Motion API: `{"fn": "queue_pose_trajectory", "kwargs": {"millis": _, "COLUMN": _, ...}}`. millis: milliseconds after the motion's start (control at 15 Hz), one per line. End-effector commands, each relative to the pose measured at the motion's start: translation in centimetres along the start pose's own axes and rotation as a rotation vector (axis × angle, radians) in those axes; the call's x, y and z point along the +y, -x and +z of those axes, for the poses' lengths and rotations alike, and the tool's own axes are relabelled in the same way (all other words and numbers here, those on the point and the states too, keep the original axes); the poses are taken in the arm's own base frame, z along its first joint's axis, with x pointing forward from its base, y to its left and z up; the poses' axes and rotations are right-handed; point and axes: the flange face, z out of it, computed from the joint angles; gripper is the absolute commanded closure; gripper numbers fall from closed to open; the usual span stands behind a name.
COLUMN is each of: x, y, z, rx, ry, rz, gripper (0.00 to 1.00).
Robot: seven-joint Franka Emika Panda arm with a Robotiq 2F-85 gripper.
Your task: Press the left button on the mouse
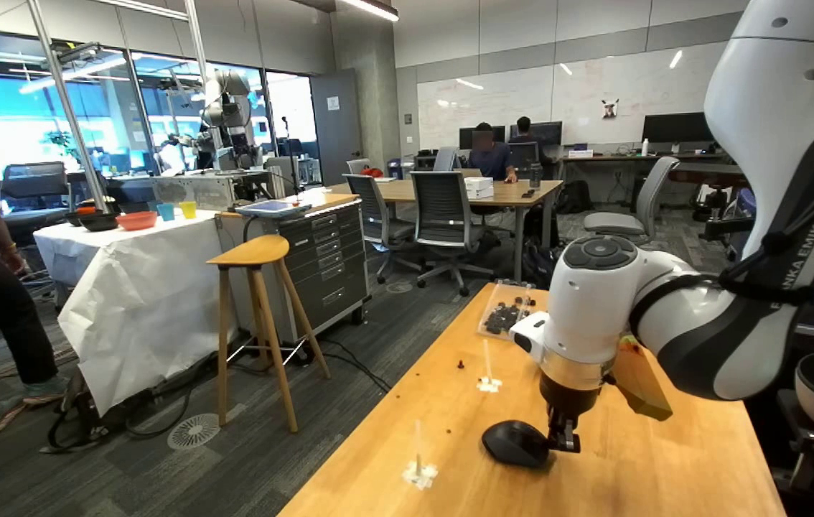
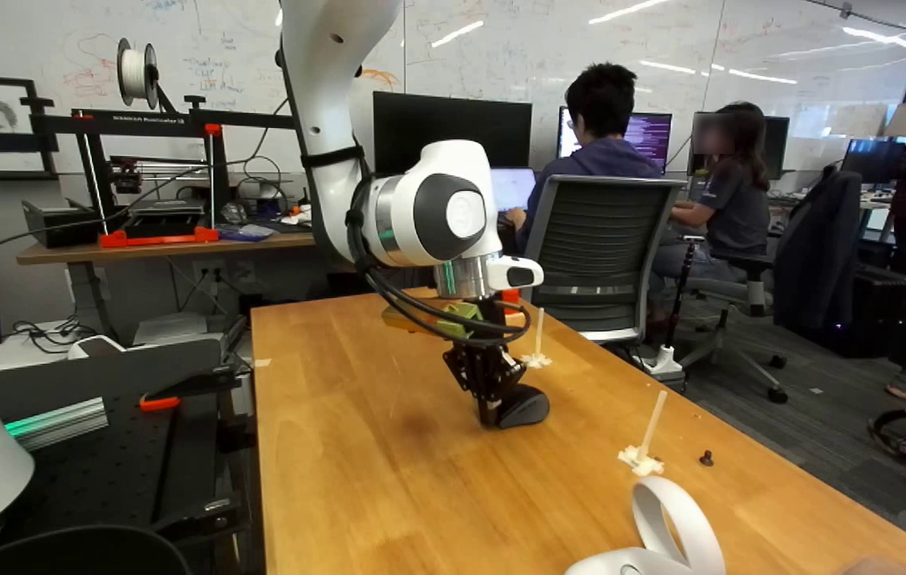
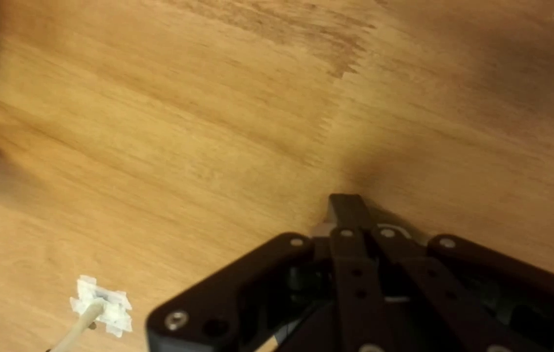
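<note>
The black mouse (image 1: 516, 443) lies on the wooden table; it also shows in an exterior view (image 2: 525, 406). My gripper (image 1: 566, 444) points down, low over the table, right beside one end of the mouse. Its fingertips also show in an exterior view (image 2: 490, 419), partly overlapping the mouse's edge. I cannot tell whether they touch it. In the wrist view the gripper (image 3: 350, 210) has its fingers together, with nothing visible between them. The mouse is hidden behind the gripper there. The left button cannot be made out separately on the dark shell.
Thin upright sticks on taped bases (image 1: 419, 474) (image 1: 489, 385) stand on the table; a taped base (image 3: 106, 305) shows in the wrist view. A clear tray of dark bits (image 1: 502, 316), a small dark screw (image 2: 706, 458) and a white looped controller (image 2: 681, 527) also lie there.
</note>
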Motion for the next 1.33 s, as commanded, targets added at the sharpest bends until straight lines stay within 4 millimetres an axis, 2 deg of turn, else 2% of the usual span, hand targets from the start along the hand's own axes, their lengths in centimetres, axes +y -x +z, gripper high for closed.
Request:
{"fn": "queue_pose_trajectory", "kwargs": {"millis": 0, "x": -0.1, "y": -0.7, "z": 0.5, "rx": 0.035, "ry": 0.004, "rz": 0.023, "gripper": 0.99}}
{"fn": "queue_pose_trajectory", "kwargs": {"millis": 267, "x": -0.4, "y": -1.3, "z": 0.7, "rx": 0.061, "ry": -0.002, "rz": 0.035, "gripper": 0.99}}
{"fn": "queue_pose_trajectory", "kwargs": {"millis": 467, "x": -0.2, "y": -1.7, "z": 0.0, "rx": 0.065, "ry": -0.011, "rz": 0.039, "gripper": 0.99}}
{"fn": "queue_pose_trajectory", "kwargs": {"millis": 800, "x": 1.3, "y": -3.3, "z": -3.2, "rx": 0.094, "ry": -0.032, "rz": 0.063, "gripper": 0.98}}
{"fn": "queue_pose_trajectory", "kwargs": {"millis": 1267, "x": 4.7, "y": -6.1, "z": -9.8, "rx": 0.092, "ry": -0.087, "rz": 0.125, "gripper": 0.98}}
